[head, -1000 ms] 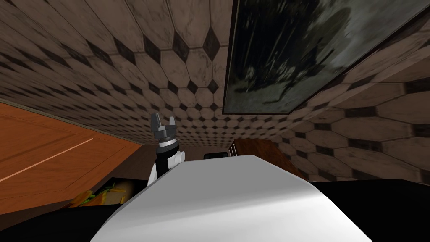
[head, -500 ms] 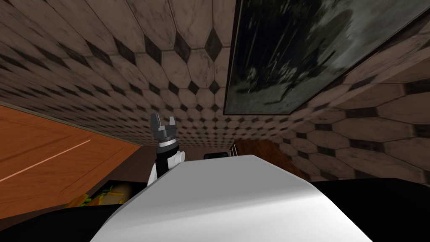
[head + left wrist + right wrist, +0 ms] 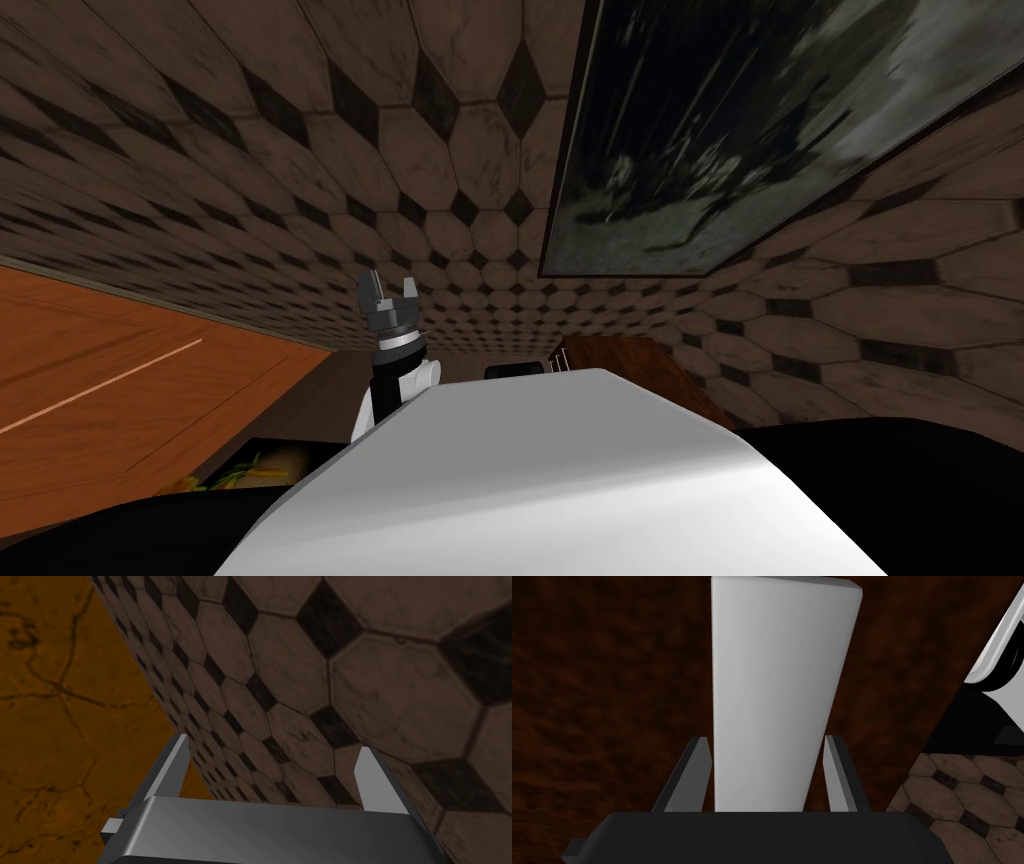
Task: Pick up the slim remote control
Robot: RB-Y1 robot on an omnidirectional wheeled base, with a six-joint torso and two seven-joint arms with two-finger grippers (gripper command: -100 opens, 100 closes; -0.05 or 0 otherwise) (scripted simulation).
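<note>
Before you, a wall (image 3: 300, 150) of worn hexagon tiles with dark diamonds backs your raised left gripper (image 3: 388, 298), blades spread. On the dark, grainy wooden surface (image 3: 612, 701), the remote (image 3: 772, 676), a plain white slim slab, is pinched by the right gripper (image 3: 767, 740).

The left gripper (image 3: 388, 296) is seen raised, its two fingers held apart with nothing between them. Behind it, a wall (image 3: 300, 150) of pale hexagon tiles with black diamonds is spread over most of the view. A large dark picture (image 3: 760, 130) in a thin frame is hung on it, to the right. An orange wooden panel (image 3: 110, 390) is seen at the left, and below it some yellow and green things (image 3: 245, 468), too unclear to be named. Right of the gripper, brown furniture (image 3: 630, 362) is seen, with a small dark block (image 3: 515, 370) just beside it. A black area (image 3: 900, 480) is shown at the lower right.
</note>
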